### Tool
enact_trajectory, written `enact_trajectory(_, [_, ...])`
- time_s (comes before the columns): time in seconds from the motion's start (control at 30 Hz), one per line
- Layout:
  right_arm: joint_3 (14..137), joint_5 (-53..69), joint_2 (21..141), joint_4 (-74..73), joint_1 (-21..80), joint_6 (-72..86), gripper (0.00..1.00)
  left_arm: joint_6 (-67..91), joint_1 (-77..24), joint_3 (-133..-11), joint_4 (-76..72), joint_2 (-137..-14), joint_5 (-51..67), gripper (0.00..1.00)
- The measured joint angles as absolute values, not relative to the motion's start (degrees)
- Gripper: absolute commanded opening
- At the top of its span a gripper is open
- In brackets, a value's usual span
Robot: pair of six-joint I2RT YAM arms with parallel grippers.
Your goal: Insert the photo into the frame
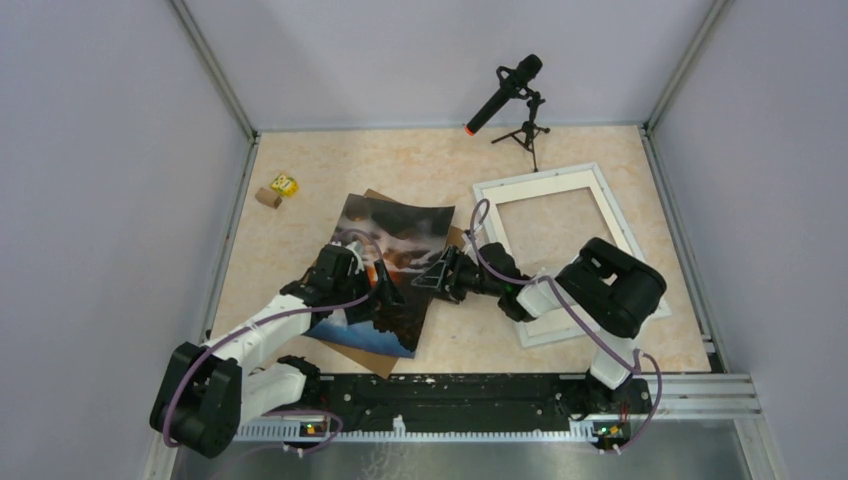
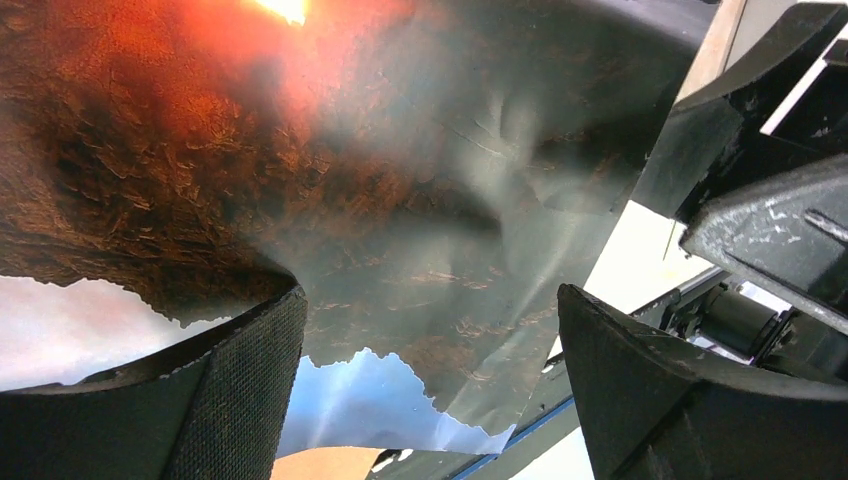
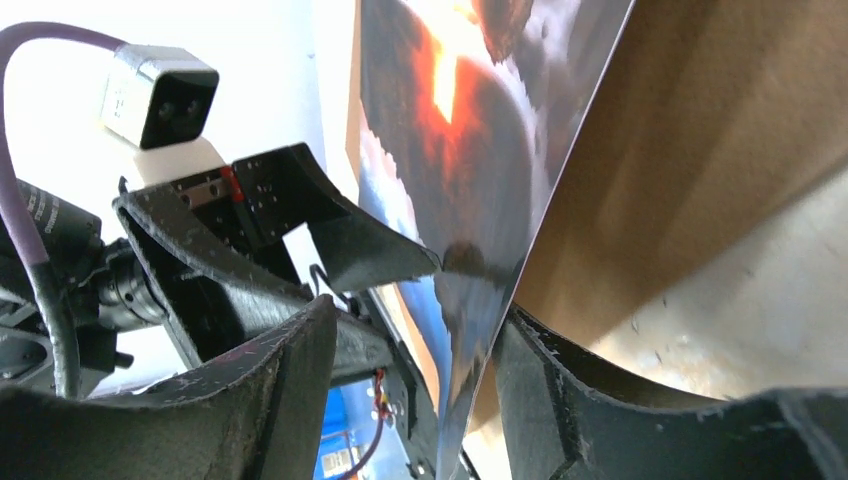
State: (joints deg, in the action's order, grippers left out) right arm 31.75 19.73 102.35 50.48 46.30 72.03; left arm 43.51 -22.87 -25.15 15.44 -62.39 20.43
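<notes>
One photo (image 3: 470, 150) edge (raised) lies inside right hand (image 3: 415, 315).

Top view: even, soft overhead light here, crisp all over; only pale shadows fall on the table (image 1: 330, 160).
Left wrist: a glossy sheen streaks the photo (image 2: 480, 180), centre right, and the orange spot burns out at the top edge.
Right wrist: upper left blows out white; backing board (image 3: 720, 150), right side, smeared soft.

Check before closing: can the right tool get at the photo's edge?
Probably yes: the photo has its edge lifted off the brown backing board and sits between the open jaws of the right tool; nothing blocks it.
</notes>
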Motion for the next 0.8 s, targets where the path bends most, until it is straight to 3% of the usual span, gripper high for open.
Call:
enact_trajectory(0.47, [40.7, 14.9, 108.6, 44.4, 47.4, 68.5, 0.41, 41.6, -22.9, -24.9, 15.4, -61.5, 21.3, 0.99])
enact_trajectory(0.8, [42.5, 13.3, 110.7, 43.7, 48.0, 66.7, 0.06, 39.7, -22.9, -25.9, 15.4, -60.9, 26.7, 0.99])
